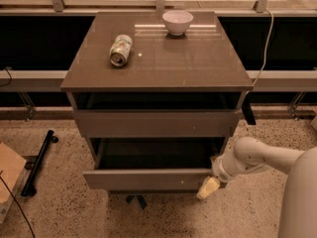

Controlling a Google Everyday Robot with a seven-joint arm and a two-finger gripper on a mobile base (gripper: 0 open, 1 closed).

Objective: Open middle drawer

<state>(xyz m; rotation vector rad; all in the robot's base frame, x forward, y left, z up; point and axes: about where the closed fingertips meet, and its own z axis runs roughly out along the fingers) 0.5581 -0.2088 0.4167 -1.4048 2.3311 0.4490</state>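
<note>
The middle drawer point(148, 179) stands pulled out from the grey-brown cabinet, and its dark, deep interior point(156, 155) shows behind its flat front panel. The taller top drawer front point(156, 123) above it is nearly closed. The lowest drawer is hidden beneath the open one. My gripper point(208, 187) is at the right end of the middle drawer's front panel, against its corner. The white arm point(257, 157) reaches in from the right.
On the cabinet top point(198, 63) a can point(120, 49) lies on its side at the left and a white bowl point(177, 22) stands at the back. A black bar point(39, 160) and a cardboard box point(10, 175) lie on the floor at the left. A cable point(267, 33) hangs at the right.
</note>
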